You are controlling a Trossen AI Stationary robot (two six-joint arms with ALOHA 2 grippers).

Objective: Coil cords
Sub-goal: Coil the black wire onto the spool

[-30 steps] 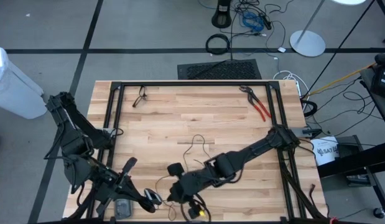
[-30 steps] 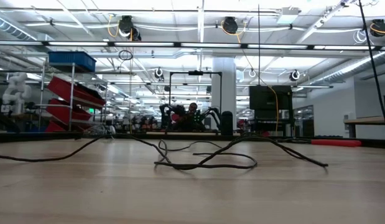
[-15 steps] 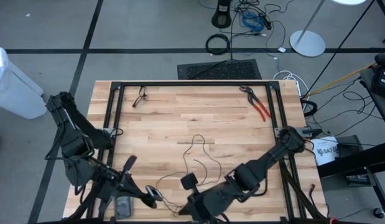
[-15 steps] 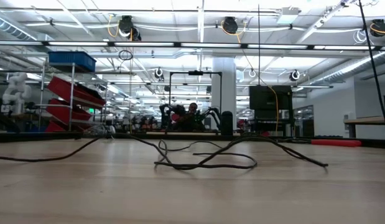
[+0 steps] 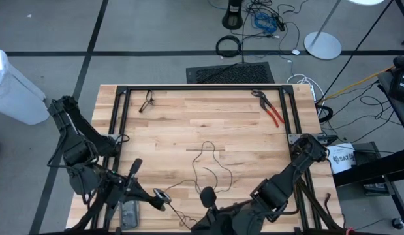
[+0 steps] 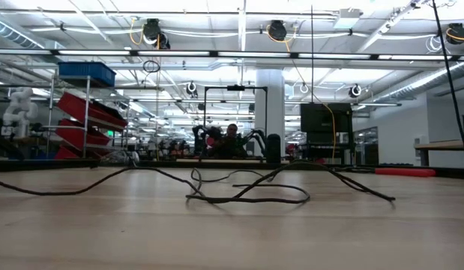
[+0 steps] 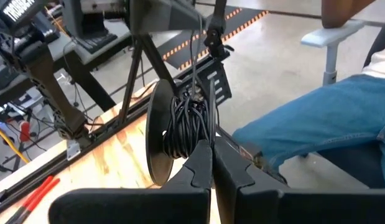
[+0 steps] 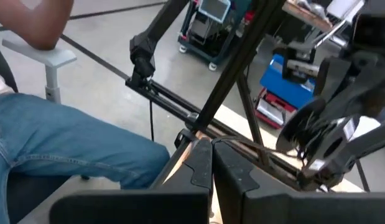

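right arm (image 5: 280,186) now nearer table edge, both fingers pressed together, cord (image 5: 211,160) held

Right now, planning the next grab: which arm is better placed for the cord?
Right, probably. From above, a cord strand runs right up to the left gripper over the table; but the right gripper, tucked at the near edge, already holds the cord. Both are shut.
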